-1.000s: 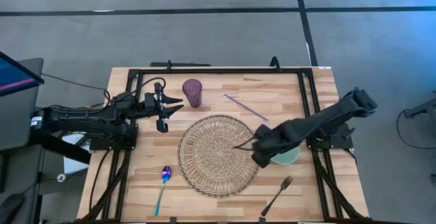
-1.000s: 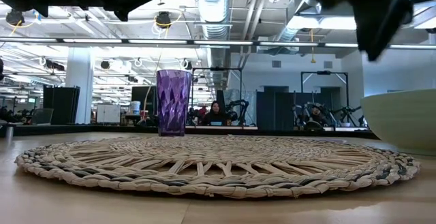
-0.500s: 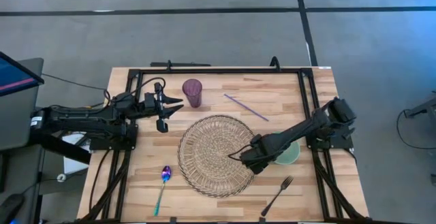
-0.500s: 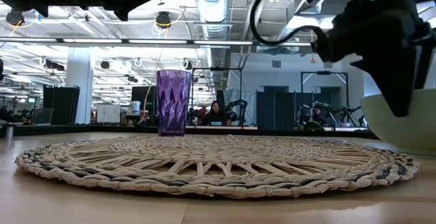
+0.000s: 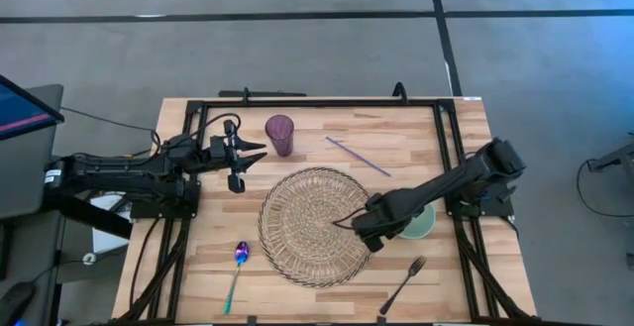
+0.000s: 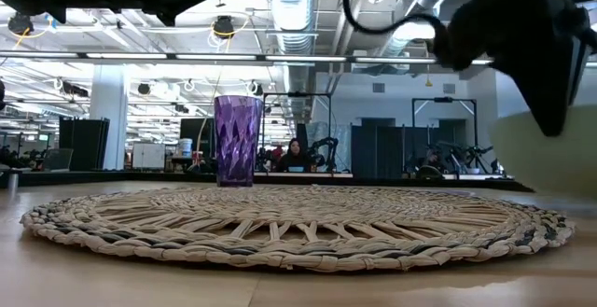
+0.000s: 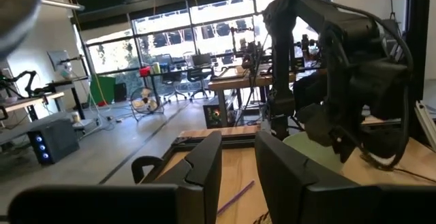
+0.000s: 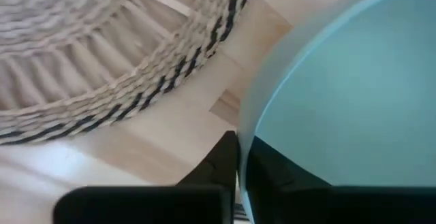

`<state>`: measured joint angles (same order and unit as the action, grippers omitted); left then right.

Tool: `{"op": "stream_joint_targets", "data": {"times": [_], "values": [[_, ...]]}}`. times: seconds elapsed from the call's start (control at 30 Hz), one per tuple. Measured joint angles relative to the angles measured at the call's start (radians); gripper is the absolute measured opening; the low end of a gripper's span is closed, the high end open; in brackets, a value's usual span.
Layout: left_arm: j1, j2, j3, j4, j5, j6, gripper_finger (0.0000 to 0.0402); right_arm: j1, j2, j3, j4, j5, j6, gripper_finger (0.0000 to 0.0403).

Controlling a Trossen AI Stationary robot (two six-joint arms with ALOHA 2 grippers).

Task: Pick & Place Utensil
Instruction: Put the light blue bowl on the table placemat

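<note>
beside the woven mat (image 5: 315, 225), right tool (image 5: 373, 229) pinching pale green bowl (image 5: 420, 224) rim

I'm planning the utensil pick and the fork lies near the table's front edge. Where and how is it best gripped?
Grip the fork at mid-handle, coming straight down from above with the jaws across the handle. It lies flat and slanted on bare wood, tines toward the bowl, so the thin handle has free room on both sides. The right gripper is nearest, though it sits at the bowl's rim.

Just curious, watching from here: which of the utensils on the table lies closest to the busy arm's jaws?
The fork, at the table's near edge just below the right gripper. The spoon and purple straw lie farther away.
</note>
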<state>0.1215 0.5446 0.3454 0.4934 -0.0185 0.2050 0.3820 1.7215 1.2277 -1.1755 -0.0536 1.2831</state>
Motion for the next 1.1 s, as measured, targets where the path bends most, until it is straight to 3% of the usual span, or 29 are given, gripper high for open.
{"op": "stream_joint_targets", "data": {"times": [0.1, 0.2, 0.33, 0.43, 0.5, 0.8, 0.93, 1.1], "values": [[0.0, 0.0, 0.0, 0.0, 0.0, 0.0, 0.0091, 0.001, -0.026, 0.035, -0.002, 0.012, -0.001, 0.0006], [0.0, 0.001, 0.0, 0.001, 0.0, 0.0, 0.0091, 0.011, -0.044, 0.092, 0.021, 0.095, -0.076, 0.0009], [0.0, 0.006, 0.0, 0.002, 0.0, 0.0, 0.0091, 0.006, -0.039, 0.157, 0.234, 0.227, -0.308, 0.0004], [0.0, 0.011, 0.0, 0.001, 0.0, 0.0, 0.0091, -0.019, 0.001, 0.201, 0.451, 0.224, -0.501, 0.0005], [0.0, 0.015, 0.0, -0.001, 0.0, 0.0, 0.0091, -0.036, 0.058, 0.242, 0.483, 0.189, -0.621, 0.0003], [0.0, 0.032, 0.0, -0.001, 0.0, 0.0, 0.0091, -0.069, 0.311, 0.525, 0.193, 0.036, -0.874, 0.0004], [0.0, 0.039, 0.0, 0.001, 0.0, 0.0, 0.0091, -0.052, 0.361, 0.625, 0.168, 0.023, -0.934, 0.0006], [0.0, 0.049, 0.0, 0.002, 0.0, 0.0, 0.0091, -0.047, 0.383, 0.647, 0.087, -0.001, -0.937, 0.0007]]}}
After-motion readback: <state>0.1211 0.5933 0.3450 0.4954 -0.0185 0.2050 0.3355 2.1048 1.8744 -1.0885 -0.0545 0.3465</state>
